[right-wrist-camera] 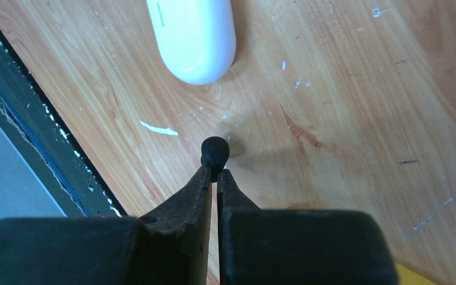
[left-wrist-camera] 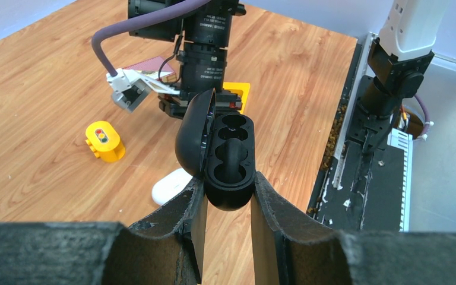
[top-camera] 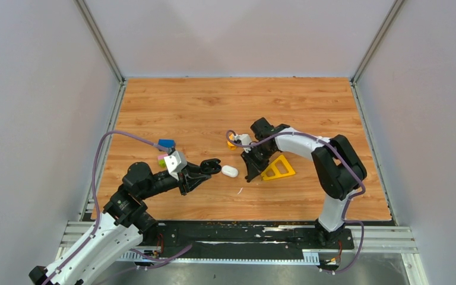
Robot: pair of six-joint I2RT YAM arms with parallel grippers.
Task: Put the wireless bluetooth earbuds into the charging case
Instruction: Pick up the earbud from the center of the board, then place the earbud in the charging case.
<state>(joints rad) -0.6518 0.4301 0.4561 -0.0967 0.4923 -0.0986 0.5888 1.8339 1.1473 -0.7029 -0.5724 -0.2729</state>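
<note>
My left gripper [left-wrist-camera: 227,196]: I am clamping the open black charging case [left-wrist-camera: 230,155].
My right gripper [right-wrist-camera: 216,181]: I am pinching a black earbud [right-wrist-camera: 215,152], with the white case [right-wrist-camera: 195,35] lying near it.

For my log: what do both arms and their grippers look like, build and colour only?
Both arms mix white link shells with black joints: left arm, right arm. A purple cable loops along each. The left gripper and right gripper have black fingers.
</note>
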